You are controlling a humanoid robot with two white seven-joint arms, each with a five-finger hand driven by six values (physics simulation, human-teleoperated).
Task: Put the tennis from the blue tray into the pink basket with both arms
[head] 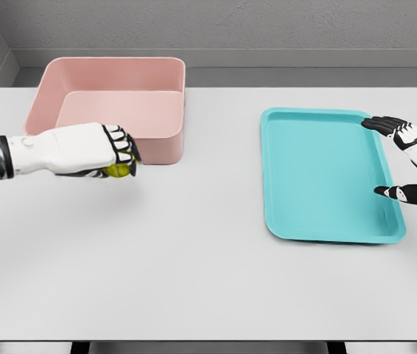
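Table [194,280]: white, flat, spread out in front of me.
Far left on it: pink basket [160,147].
Right on it: blue tray [326,214], well apart from the basket.

White hands [94,150], black fingertips, grey wrist cuff

A plain white counter [194,280] stretches out in front of me, and beyond its far edge I see a grey wall [230,26] rising.
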